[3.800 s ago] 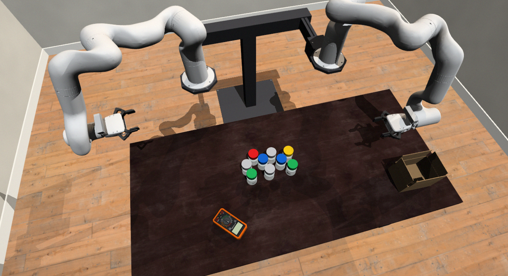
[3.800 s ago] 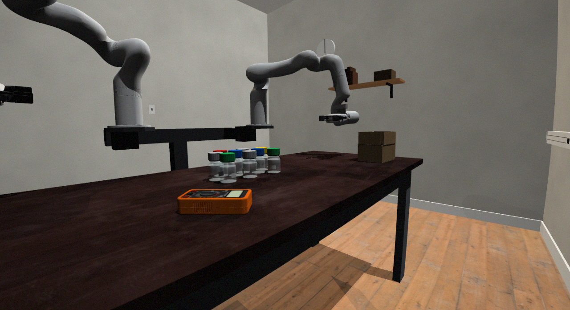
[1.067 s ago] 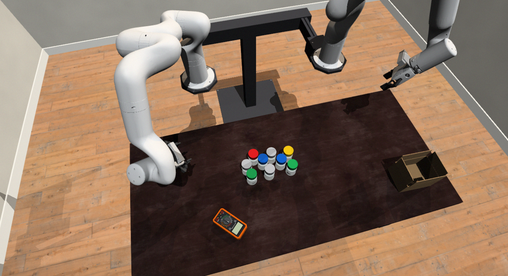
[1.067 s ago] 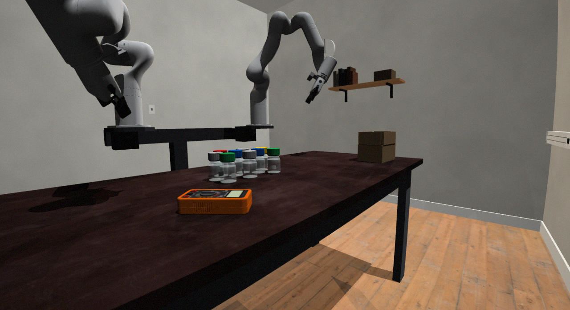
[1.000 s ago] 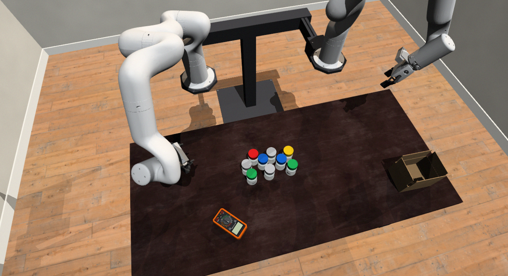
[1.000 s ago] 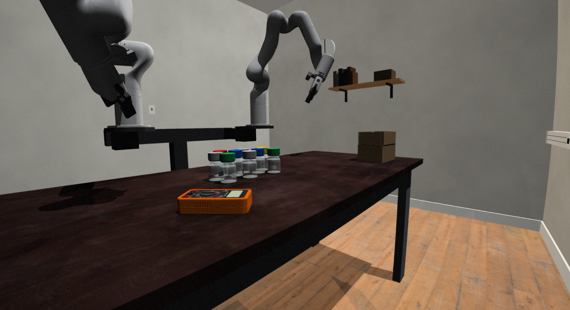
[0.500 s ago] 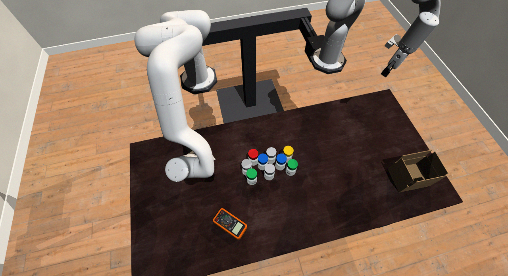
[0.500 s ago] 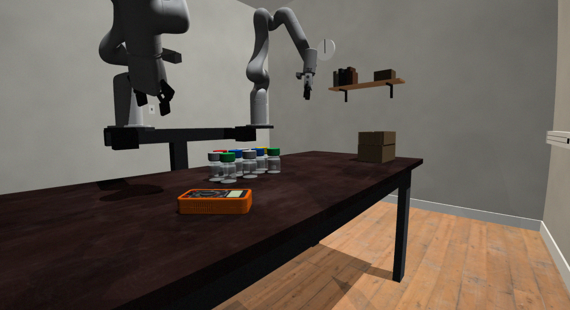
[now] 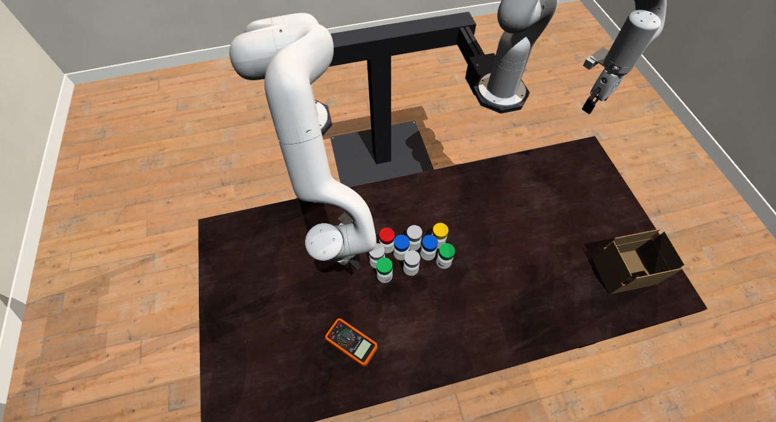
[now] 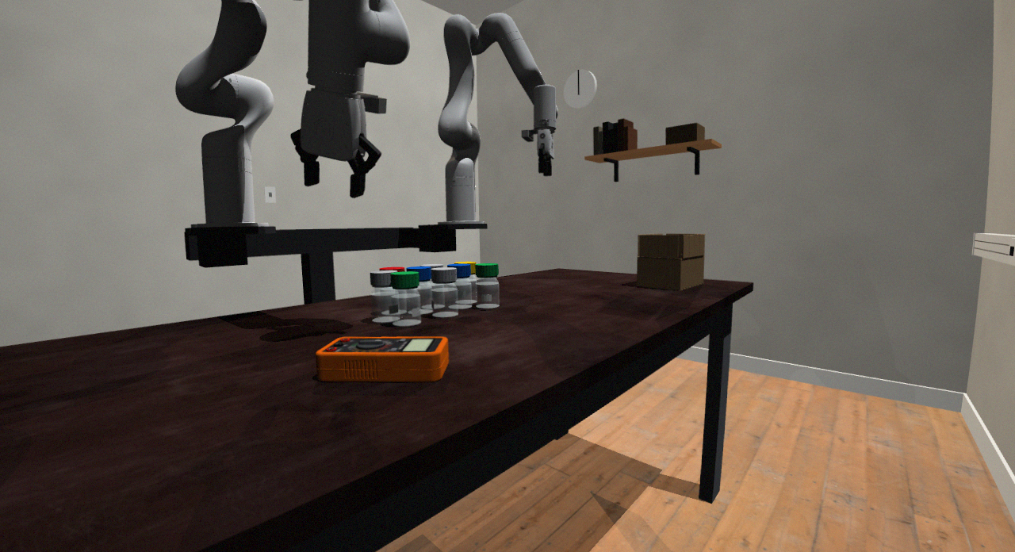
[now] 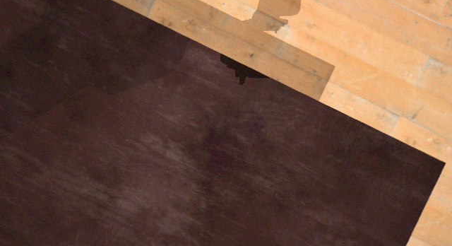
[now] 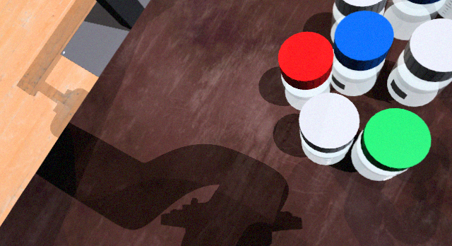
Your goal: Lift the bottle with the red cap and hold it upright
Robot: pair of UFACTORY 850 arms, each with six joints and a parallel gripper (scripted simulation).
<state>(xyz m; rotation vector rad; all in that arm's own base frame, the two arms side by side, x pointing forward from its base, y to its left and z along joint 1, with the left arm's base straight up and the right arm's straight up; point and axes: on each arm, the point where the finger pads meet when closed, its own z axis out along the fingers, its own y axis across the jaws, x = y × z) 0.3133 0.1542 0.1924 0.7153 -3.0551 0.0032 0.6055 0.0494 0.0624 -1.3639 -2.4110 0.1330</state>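
The bottle with the red cap (image 9: 387,235) (image 10: 392,269) (image 12: 306,60) stands upright at a corner of a tight group. A blue-capped bottle (image 9: 401,243) (image 12: 364,41) and a grey-capped bottle (image 9: 376,252) (image 12: 329,122) stand close beside it; a green-capped bottle (image 9: 384,266) (image 10: 405,280) (image 12: 397,138) stands beyond the grey one. All the visible bottles are upright. My right gripper (image 10: 333,184) is open and empty, pointing down high above the table beside the group; the arm mostly hides it in the top view. My left gripper (image 9: 588,105) (image 10: 545,168) is open and empty, raised far from the bottles.
Several other bottles with grey, blue, green and yellow caps fill the group's far side. An orange multimeter (image 9: 351,341) (image 10: 383,364) lies nearer the front of the table. An open cardboard box (image 9: 613,270) (image 10: 670,261) stands near the table's far end.
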